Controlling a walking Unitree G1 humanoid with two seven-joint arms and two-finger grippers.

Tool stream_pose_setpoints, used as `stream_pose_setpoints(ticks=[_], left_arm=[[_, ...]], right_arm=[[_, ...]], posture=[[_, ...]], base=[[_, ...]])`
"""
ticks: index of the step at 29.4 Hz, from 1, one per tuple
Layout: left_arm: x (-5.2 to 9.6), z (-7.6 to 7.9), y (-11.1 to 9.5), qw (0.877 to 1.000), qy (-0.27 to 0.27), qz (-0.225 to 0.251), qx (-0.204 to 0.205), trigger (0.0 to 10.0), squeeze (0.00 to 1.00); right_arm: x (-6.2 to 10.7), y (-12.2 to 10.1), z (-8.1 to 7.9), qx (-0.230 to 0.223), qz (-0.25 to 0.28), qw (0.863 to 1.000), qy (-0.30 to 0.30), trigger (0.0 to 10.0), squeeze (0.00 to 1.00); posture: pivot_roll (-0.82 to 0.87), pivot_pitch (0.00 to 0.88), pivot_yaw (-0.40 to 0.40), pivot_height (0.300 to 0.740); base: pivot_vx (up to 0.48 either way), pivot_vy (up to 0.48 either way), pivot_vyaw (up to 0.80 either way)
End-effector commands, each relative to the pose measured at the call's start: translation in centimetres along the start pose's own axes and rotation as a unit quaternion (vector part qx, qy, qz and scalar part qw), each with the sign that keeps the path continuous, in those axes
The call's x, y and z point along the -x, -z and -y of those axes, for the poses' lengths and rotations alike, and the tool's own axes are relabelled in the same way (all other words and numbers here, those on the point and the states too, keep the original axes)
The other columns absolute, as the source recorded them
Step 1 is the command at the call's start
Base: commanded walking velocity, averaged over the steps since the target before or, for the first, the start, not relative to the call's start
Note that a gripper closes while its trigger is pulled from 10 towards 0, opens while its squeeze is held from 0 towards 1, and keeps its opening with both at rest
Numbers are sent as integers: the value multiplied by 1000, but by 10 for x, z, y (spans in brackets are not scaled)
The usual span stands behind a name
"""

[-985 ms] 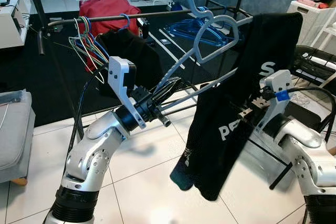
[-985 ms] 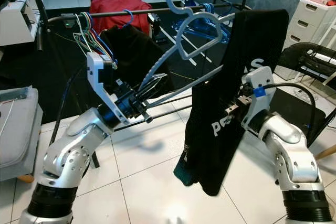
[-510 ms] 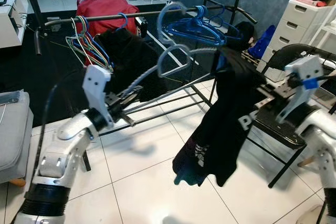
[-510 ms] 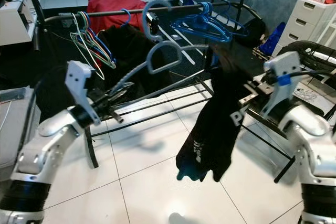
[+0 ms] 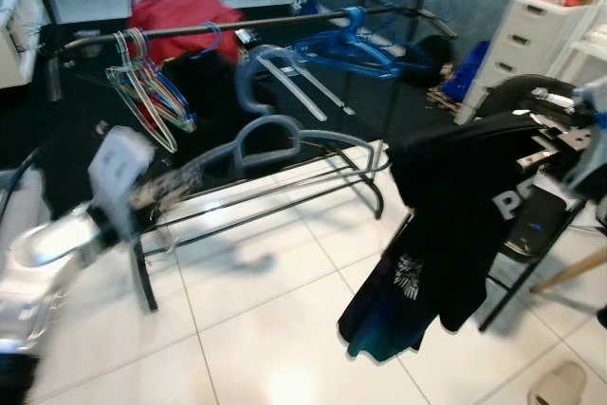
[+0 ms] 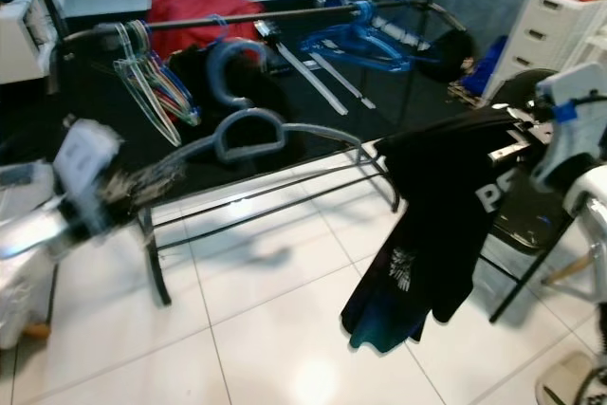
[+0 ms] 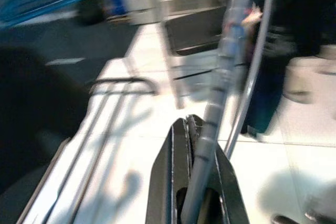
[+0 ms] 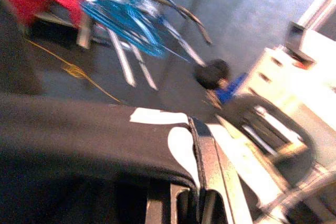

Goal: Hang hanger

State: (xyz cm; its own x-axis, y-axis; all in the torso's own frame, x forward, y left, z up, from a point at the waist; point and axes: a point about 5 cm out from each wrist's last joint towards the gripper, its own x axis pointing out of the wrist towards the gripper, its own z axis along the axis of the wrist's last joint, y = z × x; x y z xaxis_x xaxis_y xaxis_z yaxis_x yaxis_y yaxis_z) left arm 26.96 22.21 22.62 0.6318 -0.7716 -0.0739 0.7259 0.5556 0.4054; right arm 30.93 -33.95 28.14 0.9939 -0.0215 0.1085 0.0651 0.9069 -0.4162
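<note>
A white tiled floor (image 5: 256, 329) runs out to a dark clothes rack whose rail (image 5: 275, 21) crosses the far side of the room from left to right, with thin coloured wire hangers (image 5: 142, 92) bunched at its left end, blue hangers (image 5: 351, 40) towards its right end and a red bundle (image 5: 175, 11) behind it. The grey hanger (image 6: 251, 130) lies nearer than the rail and below it, its long axis running left to right roughly along the rail, its hook (image 6: 228, 54) curling up towards the rail but not yet over it. The left gripper (image 7: 202, 129), blurred at the near left, has its jaws closed narrowly on the hanger's left arm, as the left wrist view shows. A black T-shirt (image 5: 455, 225) hangs clear of the hanger's right end, and the right gripper (image 8: 184, 145) at the right has its jaws pinched on the shirt's upper edge in front of a black chair (image 5: 541, 225). The move ahead seems to turn on the hook standing short of and under the rail, so the left arm, which carries the hanger itself, looks the one to lift it up and away
</note>
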Motion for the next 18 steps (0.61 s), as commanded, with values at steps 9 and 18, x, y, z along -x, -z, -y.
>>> stream_pose_setpoints(ticks=[9, 18], left_arm=[[3, -9, 16, 996, -25, -73, -47, 10000, 0], [-25, 63, -10, 979, 197, 28, 38, 10000, 0]], right_arm=[[5, 53, -77, -40, -108, 985, -131, 0, 0], [-5, 50, -117, -93, -62, 980, -165, 0, 0]], posture=[[-44, 76, -71, 740], [-36, 80, -74, 740]], base=[[0, 0, 0], [0, 0, 0]])
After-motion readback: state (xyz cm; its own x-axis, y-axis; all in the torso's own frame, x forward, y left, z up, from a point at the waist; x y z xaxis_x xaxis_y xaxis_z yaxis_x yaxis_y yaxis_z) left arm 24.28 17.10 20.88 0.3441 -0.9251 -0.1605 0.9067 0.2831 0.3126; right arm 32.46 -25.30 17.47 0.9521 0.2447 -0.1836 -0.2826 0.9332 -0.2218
